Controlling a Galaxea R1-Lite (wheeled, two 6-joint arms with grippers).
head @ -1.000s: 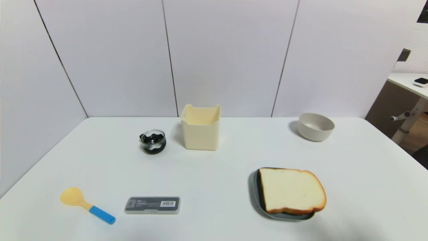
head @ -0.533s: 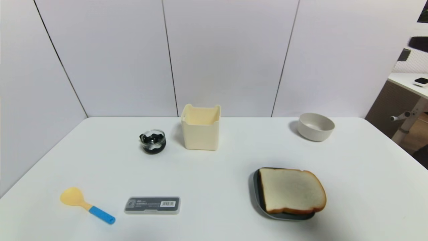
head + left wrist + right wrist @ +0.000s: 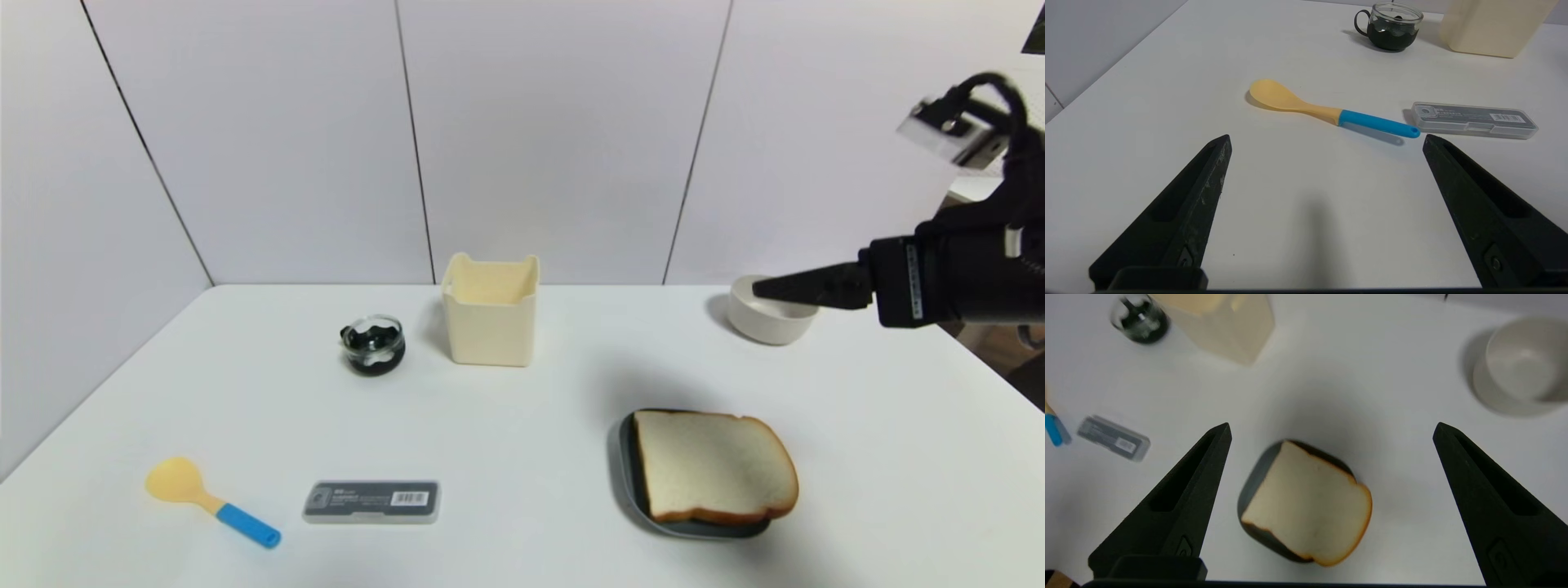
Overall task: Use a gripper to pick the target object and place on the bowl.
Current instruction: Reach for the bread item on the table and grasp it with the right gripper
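The bread slice (image 3: 712,465), white with an orange-brown crust, lies flat on a blue-grey plate (image 3: 624,457) at the front right of the table. The off-white bowl (image 3: 767,325) stands empty at the back right. My right gripper (image 3: 759,288) is open and empty, raised high at the right, its fingers pointing left in front of the bowl. In the right wrist view the bread (image 3: 1306,506) lies far below between the spread fingers of the gripper (image 3: 1331,428), with the bowl (image 3: 1519,363) off to one side. My left gripper (image 3: 1327,139) is open and empty low over the table's front left.
A cream square container (image 3: 490,314) and a glass cup with dark contents (image 3: 373,347) stand at the back middle. A yellow spoon with a blue handle (image 3: 212,500) and a grey flat case (image 3: 371,500) lie at the front left.
My right arm has come into the head view from the right, high above the table. The bread, plate and bowl have not moved.
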